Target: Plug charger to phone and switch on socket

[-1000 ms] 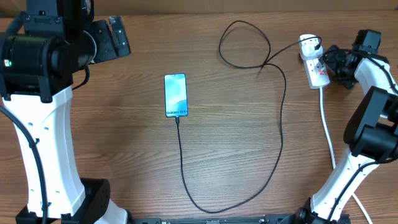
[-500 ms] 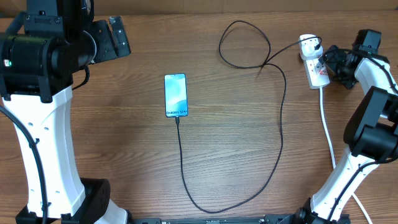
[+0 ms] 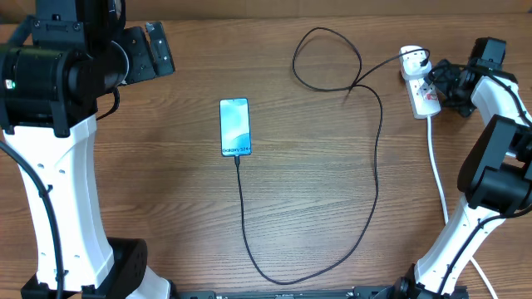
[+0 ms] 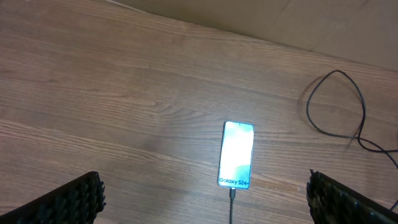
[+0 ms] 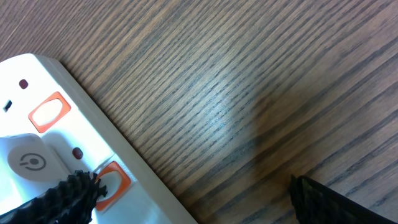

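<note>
My right gripper (image 5: 193, 183) sits low at the socket (image 3: 420, 85) on the right side of the table (image 3: 316, 216). Its jaws are apart, with one finger (image 5: 68, 196) over the edge of a red switch (image 5: 113, 179). My left gripper (image 4: 204, 186) hovers with jaws wide apart, well away from the phone (image 3: 234, 127). The phone lies screen up, with the charger (image 3: 376, 166) plugged into its near end and looping round to the socket.

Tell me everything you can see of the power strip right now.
White plastic power strip, lying flat at the table's far right. Two orange-red switches and a power symbol show. The charger plugs into its far end; its thick white lead trails toward the near edge. The open right claw sits beside it, one finger over a switch.
</note>
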Tool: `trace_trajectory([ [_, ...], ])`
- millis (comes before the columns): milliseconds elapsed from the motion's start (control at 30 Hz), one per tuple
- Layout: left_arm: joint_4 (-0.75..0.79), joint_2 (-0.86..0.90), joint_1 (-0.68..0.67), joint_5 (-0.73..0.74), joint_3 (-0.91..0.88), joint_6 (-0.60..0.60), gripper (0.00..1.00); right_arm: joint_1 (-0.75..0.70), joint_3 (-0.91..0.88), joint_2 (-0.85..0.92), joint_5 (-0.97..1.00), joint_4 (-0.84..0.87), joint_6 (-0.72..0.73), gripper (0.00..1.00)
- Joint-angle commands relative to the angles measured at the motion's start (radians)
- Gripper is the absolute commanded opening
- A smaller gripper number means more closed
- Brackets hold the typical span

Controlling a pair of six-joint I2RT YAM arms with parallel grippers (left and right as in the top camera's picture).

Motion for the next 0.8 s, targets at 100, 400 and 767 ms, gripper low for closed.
trace_trajectory([
  [100,-0.002,-0.005,0.001,-0.009,0.012,-0.014,1.00,0.041,-0.010,0.031,-0.025,-0.030,-0.027,1.00],
  [400,-0.002,-0.005,0.001,-0.009,0.012,-0.014,1.00,0.042,-0.029,0.031,-0.026,-0.053,-0.027,1.00],
  [767,-0.002,-0.005,0.001,-0.009,0.012,-0.014,1.00,0.017,0.071,-0.180,-0.025,-0.214,-0.028,1.00],
])
